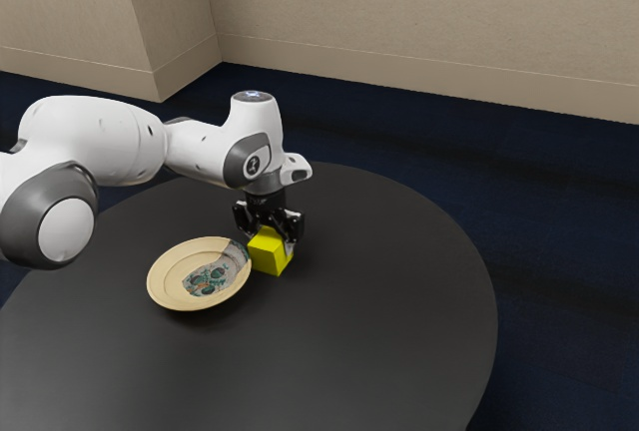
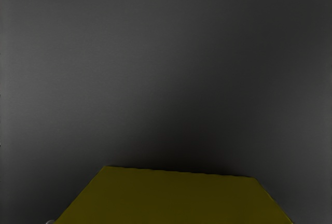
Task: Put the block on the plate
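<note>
In the exterior view, my black gripper (image 1: 269, 240) points down over the yellow block (image 1: 268, 252), shut on it, with one fingertip against the face toward the exterior view's right. The other fingertip is partly hidden behind the block. Whether the block rests on the table or hangs slightly above it, I cannot tell. Beside it, toward the exterior view's left, lies the cream plate (image 1: 172, 269) with a patterned centre. Its rim comes close to the block; contact is unclear. In the wrist view, the block (image 2: 174, 198) is large and dark yellow, right under my hand.
Both things are on a round black table (image 1: 399, 301), whose curved edge runs past them on the exterior view's right. My white arm reaches in above the table from the exterior view's left. Beige walls stand behind, over a dark blue floor.
</note>
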Controlling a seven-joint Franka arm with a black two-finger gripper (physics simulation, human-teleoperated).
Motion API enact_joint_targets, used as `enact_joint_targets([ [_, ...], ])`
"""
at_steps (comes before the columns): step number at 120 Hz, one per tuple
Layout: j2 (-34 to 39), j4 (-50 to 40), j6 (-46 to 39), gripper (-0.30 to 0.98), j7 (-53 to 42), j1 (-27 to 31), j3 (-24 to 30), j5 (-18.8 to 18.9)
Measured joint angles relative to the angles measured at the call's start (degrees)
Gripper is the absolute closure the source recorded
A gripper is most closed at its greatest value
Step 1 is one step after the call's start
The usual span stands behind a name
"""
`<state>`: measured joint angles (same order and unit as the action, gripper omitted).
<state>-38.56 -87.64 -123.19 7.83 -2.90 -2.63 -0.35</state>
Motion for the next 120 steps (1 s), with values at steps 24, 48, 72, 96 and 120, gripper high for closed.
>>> enact_joint_targets([
  [24,0.3,0.3,-0.1,0.26,0.2,-0.4,0.0,0.0],
  [48,1.9,0.2,-0.1,0.29,0.4,-1.1,0.0,-0.3],
  [72,11.2,-6.6,0.0,0.29,0.6,-0.7,0.6,-0.5],
  [96,20.0,-19.2,-1.1,0.29,1.0,4.1,0.5,-0.2],
  [120,18.9,-23.3,-3.3,0.28,1.2,7.5,-0.1,0.1],
])
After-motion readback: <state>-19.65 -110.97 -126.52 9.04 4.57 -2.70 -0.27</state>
